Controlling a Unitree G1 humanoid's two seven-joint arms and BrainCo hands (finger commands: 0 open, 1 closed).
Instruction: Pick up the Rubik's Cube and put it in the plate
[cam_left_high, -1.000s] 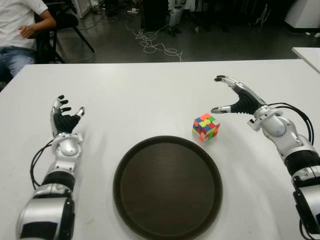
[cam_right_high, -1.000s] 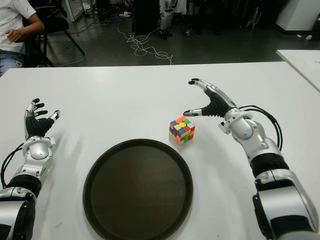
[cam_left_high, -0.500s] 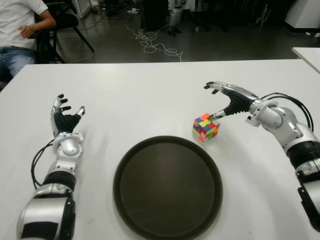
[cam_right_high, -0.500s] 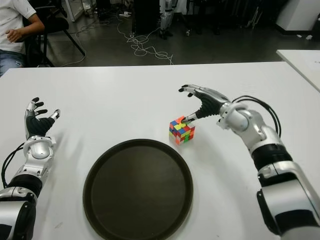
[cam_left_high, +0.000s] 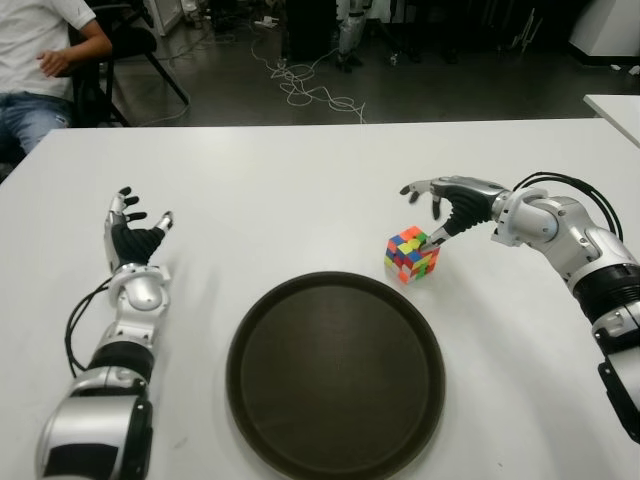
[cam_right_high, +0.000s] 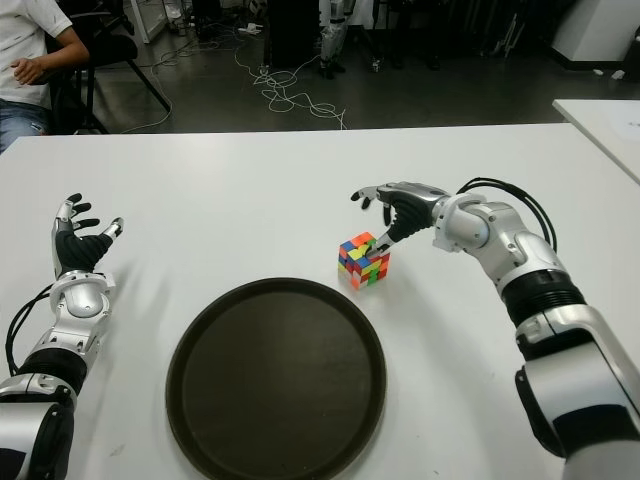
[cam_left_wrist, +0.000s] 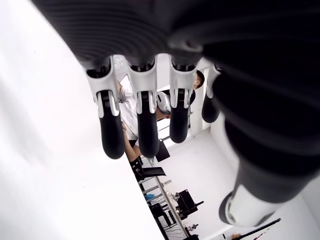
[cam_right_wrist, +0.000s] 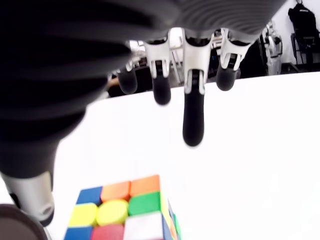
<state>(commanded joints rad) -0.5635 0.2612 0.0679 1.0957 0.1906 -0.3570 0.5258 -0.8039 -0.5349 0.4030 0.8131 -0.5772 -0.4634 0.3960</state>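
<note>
1. White rectangular table (cam_left_high: 300, 190): it is carrying everything listed below, and both my arms are reaching out over it.

2. Multicoloured Rubik's Cube (cam_left_high: 412, 253): it is sitting on the table, right of centre, just beyond the far right edge of the plate and apart from it. One corner is pointing toward me. Green, yellow, orange, blue and red squares are showing on top.

3. Round dark brown plate (cam_left_high: 300, 400): it is lying flat on the near middle of the table, with nothing in it.

4. My right hand (cam_left_high: 447, 203): it is hovering just over the far right side of the cube, palm down. I am keeping the fingers (cam_right_wrist: 193, 117) spread and slightly bent, arching past the cube, while the thumb (cam_left_high: 440, 232) is pointing down at the cube's right edge. I cannot tell whether the thumb tip is touching it. I am holding nothing.

5. My left hand (cam_left_high: 130, 240): it is showing on the far left of the table, well apart from the plate, palm facing inward. I am keeping its fingers (cam_left_wrist: 111, 135) extended and parted, with nothing between them.

6. Seated person in a white shirt and blue jeans (cam_left_high: 40, 60): sitting beyond the table's far left corner.

7. Tangle of pale cables (cam_left_high: 305, 90): lying on the dark floor beyond the table.
</note>
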